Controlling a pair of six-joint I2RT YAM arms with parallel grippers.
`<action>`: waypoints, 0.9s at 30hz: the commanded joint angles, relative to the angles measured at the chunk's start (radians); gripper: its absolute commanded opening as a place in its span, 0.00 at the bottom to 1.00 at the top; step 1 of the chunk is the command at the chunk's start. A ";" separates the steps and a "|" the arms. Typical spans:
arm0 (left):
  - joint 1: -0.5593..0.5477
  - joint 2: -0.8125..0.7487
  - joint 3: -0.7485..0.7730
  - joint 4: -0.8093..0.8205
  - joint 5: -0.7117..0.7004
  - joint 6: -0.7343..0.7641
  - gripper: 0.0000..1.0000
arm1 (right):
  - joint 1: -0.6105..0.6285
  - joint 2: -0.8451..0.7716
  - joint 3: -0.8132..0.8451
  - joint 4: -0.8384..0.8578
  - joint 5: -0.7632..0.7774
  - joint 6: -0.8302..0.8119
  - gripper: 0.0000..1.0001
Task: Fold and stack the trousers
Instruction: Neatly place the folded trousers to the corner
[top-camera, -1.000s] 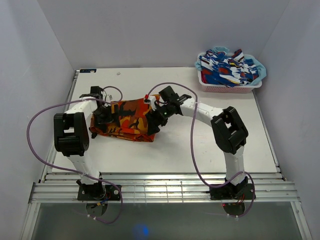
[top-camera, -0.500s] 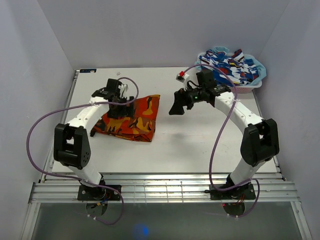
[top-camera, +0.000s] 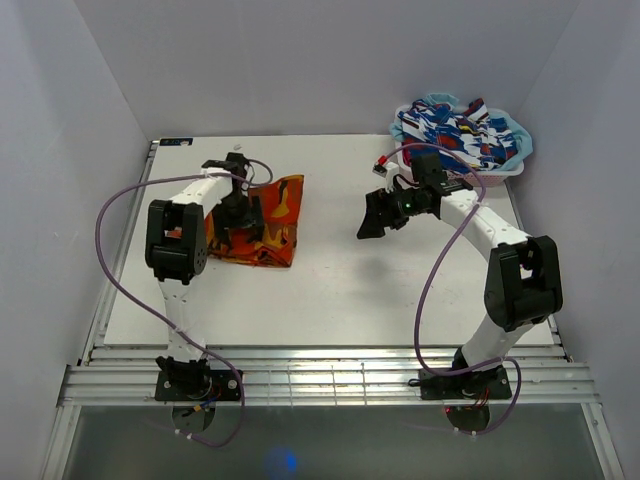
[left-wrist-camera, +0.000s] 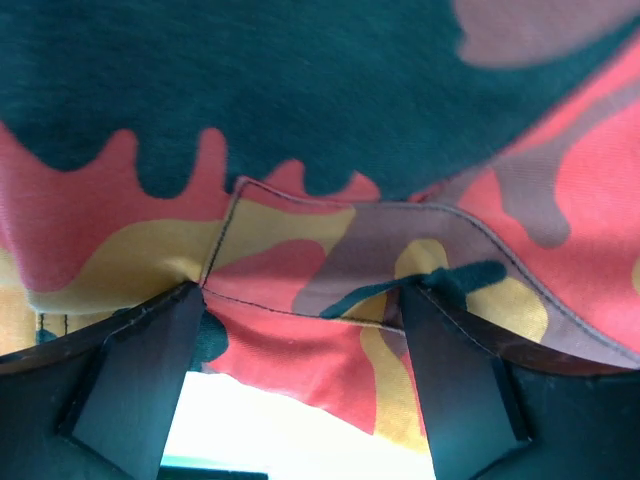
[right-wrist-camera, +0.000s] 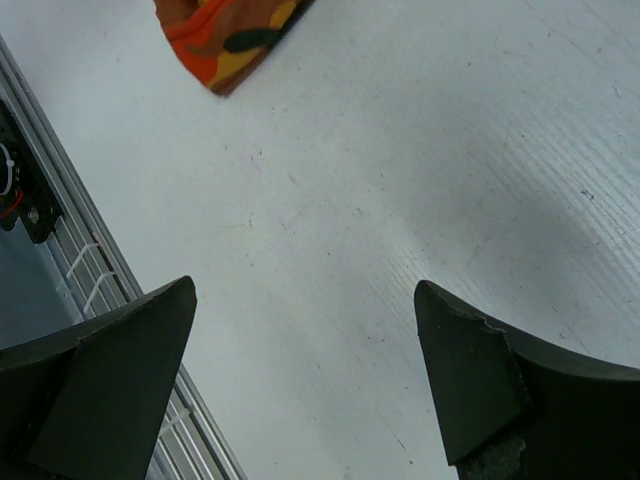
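Observation:
The trousers (top-camera: 272, 228), in orange, red and yellow camouflage with dark blotches, lie folded into a compact bundle on the left half of the white table (top-camera: 330, 290). My left gripper (top-camera: 241, 214) sits on top of the bundle. In the left wrist view its jaws (left-wrist-camera: 300, 300) stand wide apart, and the fabric (left-wrist-camera: 350, 120) fills the view and touches both fingertips. My right gripper (top-camera: 376, 218) is open and empty over bare table, well to the right of the bundle. In the right wrist view (right-wrist-camera: 305, 300) only a corner of the trousers (right-wrist-camera: 225, 35) shows at the top.
A pink basket (top-camera: 455, 179) heaped with blue, white and red clothes stands at the back right corner. A metal rail (right-wrist-camera: 90, 260) runs along the table's near edge. Grey walls close in on three sides.
My right gripper has left the trousers and pulled back to the right. My left gripper has moved towards the far side over the bundle, which now lies narrower and further left.

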 joint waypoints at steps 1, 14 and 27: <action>0.165 0.243 0.108 0.147 -0.123 0.047 0.91 | -0.022 -0.042 -0.021 0.001 0.005 -0.025 0.95; 0.211 0.555 0.661 0.193 -0.033 0.202 0.92 | -0.045 -0.030 -0.069 0.014 0.003 -0.008 0.95; 0.235 0.623 0.668 0.227 -0.040 -0.085 0.82 | -0.052 -0.019 -0.079 0.013 0.029 -0.017 0.95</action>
